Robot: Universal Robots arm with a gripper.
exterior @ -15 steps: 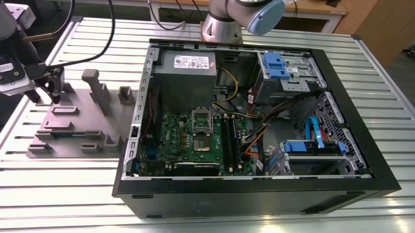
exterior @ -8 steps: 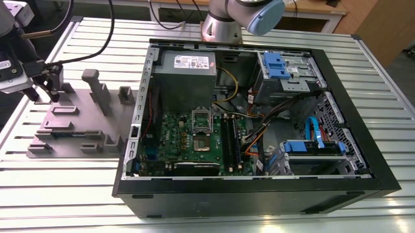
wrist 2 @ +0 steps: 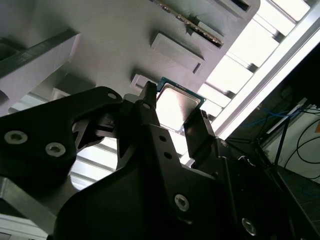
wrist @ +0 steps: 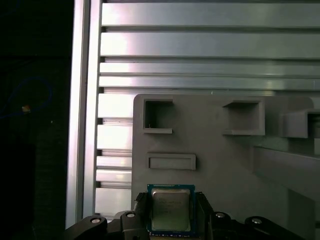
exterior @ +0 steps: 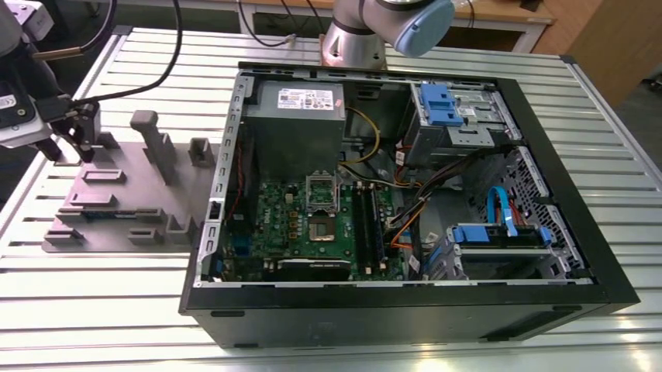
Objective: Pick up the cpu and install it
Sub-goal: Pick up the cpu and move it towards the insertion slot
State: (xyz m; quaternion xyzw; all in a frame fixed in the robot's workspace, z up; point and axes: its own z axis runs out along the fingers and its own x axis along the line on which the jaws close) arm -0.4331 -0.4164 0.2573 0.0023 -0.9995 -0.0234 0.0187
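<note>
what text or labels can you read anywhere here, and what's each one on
No text can be read as words.
White label on the power supply: print too small to read.
Top of the cpu, held in the gripper: faint print, too blurred to read.
Sticker on the drive cage: too small to read.
</note>
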